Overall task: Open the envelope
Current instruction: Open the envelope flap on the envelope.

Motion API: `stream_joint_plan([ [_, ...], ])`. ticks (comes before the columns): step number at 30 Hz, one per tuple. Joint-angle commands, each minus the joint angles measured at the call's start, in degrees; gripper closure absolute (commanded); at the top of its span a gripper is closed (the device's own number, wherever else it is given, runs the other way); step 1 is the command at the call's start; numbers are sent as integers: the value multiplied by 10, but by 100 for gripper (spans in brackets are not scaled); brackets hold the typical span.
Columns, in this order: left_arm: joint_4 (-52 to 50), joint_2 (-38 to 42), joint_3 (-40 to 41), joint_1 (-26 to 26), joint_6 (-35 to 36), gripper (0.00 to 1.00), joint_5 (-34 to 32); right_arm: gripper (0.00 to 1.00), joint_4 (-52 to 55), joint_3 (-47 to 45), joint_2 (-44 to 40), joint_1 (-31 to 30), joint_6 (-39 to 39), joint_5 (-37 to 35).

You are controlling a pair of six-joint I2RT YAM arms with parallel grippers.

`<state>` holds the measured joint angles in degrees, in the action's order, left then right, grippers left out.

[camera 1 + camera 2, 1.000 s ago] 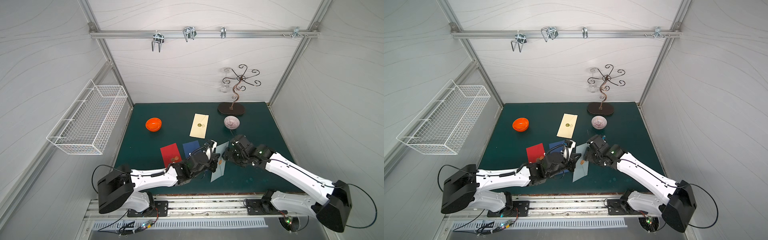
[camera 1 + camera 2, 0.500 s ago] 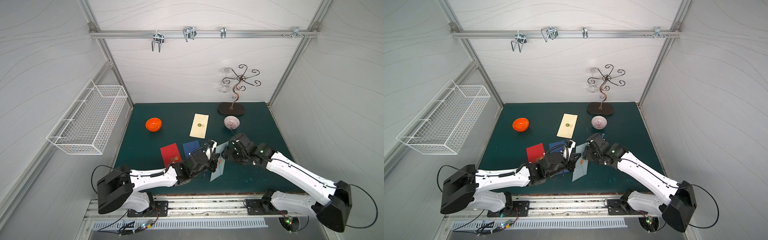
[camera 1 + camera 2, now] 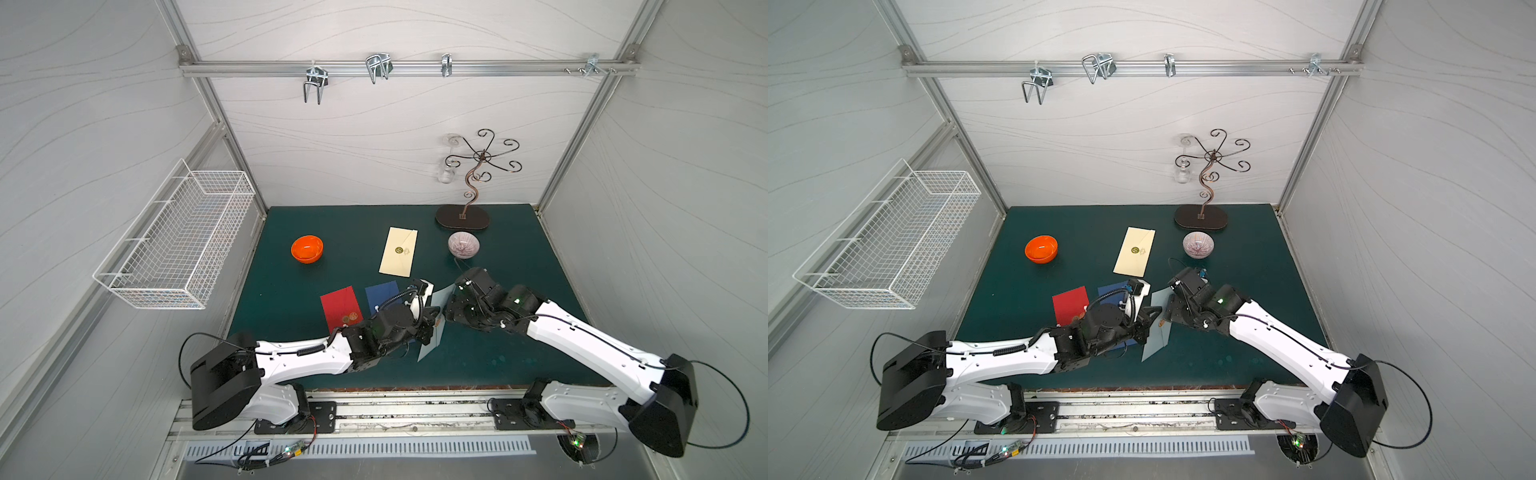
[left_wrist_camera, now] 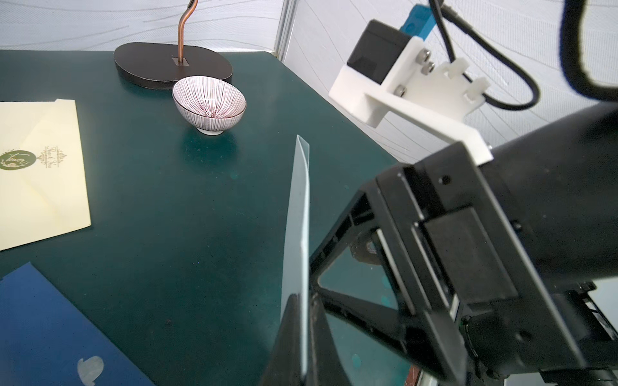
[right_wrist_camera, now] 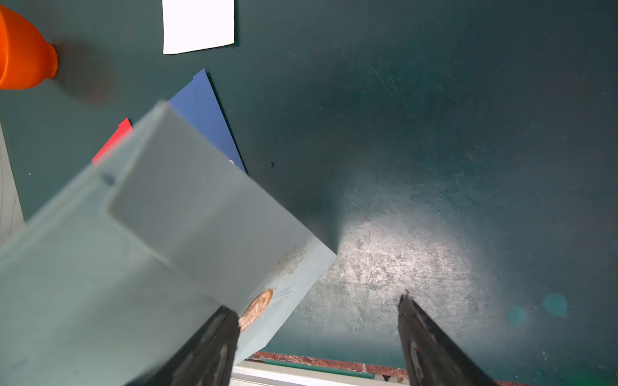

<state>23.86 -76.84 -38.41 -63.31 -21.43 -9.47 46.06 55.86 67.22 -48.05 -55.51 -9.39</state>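
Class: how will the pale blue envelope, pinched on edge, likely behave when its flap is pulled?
Probably light and fairly stiff: the envelope, pinched by the left end effector, barely curves. Likely thin and smooth, so it may twist or slip when tugged. The seal may hold, so the flap could tear first.

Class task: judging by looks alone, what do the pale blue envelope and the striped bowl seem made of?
Pale blue envelope: probably matte paper or thin card; its thin edge bows slightly and a flap is folded. Striped bowl: likely glazed ceramic; smooth sheen, fine painted lines, white foot.
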Motion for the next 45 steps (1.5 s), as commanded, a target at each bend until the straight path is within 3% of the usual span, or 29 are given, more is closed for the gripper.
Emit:
stream_joint_plan([
  [1,41,20,0,-2,8,100,10,24,44,7,-10,0,-5,-36],
  [9,42,15,-2,-2,3,100,15,23,-17,0,-42,0,9,21],
  [20,65,18,1,-2,3,100,84,23,-17,-29,-51,17,-28,-4],
  [37,51,12,-10,-2,11,100,82,23,-50,-30,-72,17,6,33],
  [45,55,10,-12,-2,13,100,81,22,-46,-25,-81,21,-28,41],
])
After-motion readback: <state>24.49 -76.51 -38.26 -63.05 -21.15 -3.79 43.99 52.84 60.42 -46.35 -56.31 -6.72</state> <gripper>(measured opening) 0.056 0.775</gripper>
